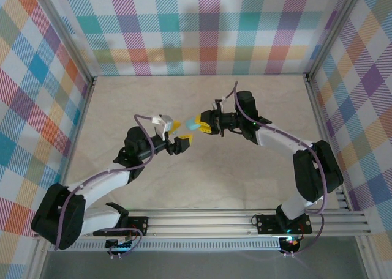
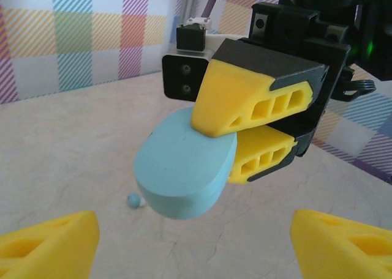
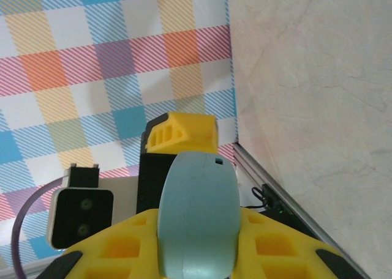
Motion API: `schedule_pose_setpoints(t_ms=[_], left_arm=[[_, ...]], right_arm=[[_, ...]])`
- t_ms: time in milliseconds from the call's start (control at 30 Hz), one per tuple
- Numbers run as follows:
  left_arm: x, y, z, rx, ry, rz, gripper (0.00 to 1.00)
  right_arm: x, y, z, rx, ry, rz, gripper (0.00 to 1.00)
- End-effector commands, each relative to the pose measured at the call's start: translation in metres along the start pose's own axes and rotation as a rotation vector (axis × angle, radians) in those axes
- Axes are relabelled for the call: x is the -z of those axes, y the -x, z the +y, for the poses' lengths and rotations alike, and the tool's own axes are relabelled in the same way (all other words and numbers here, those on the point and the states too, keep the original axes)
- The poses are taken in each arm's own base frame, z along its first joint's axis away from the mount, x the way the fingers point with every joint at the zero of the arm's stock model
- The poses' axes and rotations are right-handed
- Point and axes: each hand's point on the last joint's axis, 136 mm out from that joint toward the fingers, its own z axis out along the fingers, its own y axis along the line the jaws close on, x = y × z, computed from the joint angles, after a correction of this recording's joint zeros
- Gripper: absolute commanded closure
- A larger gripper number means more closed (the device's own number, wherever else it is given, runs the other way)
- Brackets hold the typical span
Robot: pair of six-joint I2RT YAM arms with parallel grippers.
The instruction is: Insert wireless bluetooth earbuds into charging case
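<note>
Light-blue charging case [image 2: 184, 175], pinched in the right jaws above the bench [image 1: 245, 181] centre, points its long axis at the spread left jaws; one earbud [image 2: 133, 200] lies beneath.

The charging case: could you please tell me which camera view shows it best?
The left wrist view: the charging case shows nearly whole, pinched by the right gripper above the table. The right wrist view shows its curved shell end-on between the fingers; top external shows a small blue patch.
</note>
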Motion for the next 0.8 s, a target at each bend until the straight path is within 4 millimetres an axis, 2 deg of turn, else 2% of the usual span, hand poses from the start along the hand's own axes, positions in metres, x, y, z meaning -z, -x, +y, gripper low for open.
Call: schedule_pose_setpoints(t_ms=[0,300,433,667,767], left_arm=[[-0.002,0.052,-0.018,-0.055,-0.111,-0.156,0.21],[0.003,0.078,-0.011,-0.016,-0.159,-0.205,0.2],[-0.001,0.081,-0.012,-0.005,-0.177,-0.172,0.27],[-0.011,0.082,-0.029,-0.045,-0.266,-0.108,0.32],[-0.016,0.081,-0.034,-0.062,-0.274,-0.092,0.3]], right_arm=[[0.01,-0.012,0.032,0.064,0.068,0.007,0.84],[0.027,-0.016,0.061,0.09,0.113,-0.029,0.85],[0.031,-0.018,0.068,0.096,0.127,-0.04,0.85],[0.033,-0.02,0.072,0.09,0.141,-0.034,0.85],[0.033,-0.02,0.076,0.098,0.146,-0.035,0.85]])
